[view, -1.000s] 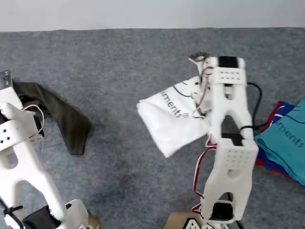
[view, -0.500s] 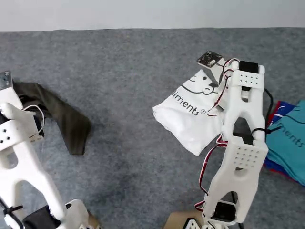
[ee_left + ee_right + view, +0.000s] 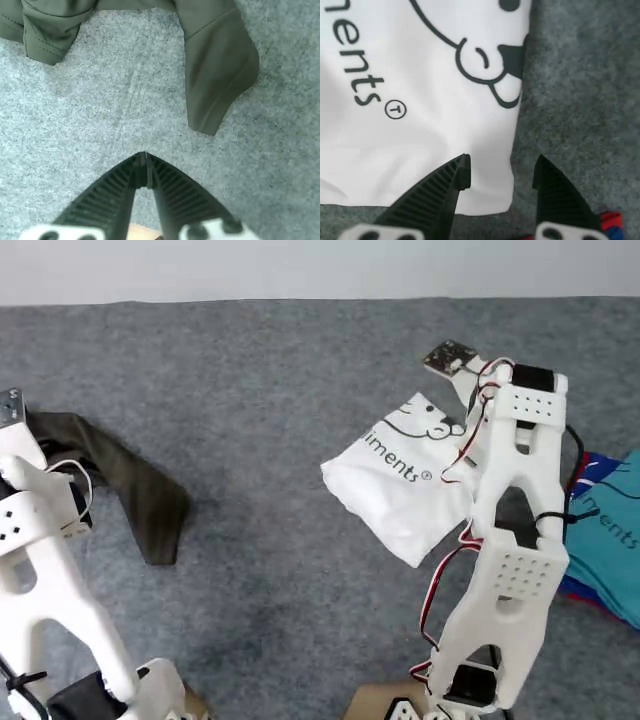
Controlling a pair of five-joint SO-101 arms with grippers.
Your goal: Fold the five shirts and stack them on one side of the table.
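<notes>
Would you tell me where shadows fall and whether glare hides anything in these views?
High view: even light, a soft shadow on the grey mat at bottom centre, a thin one under the white shirt. Left wrist view: the olive shirt shades the mat along its hem. Right wrist view: the white shirt is bright, its print not washed out.

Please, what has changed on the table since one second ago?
The right claw carried the white shirt rightward, toward the stack of folded shirts, and now stands open over its edge; it seems to have let go. The olive shirt, the stack and the left arm stayed put.
</notes>
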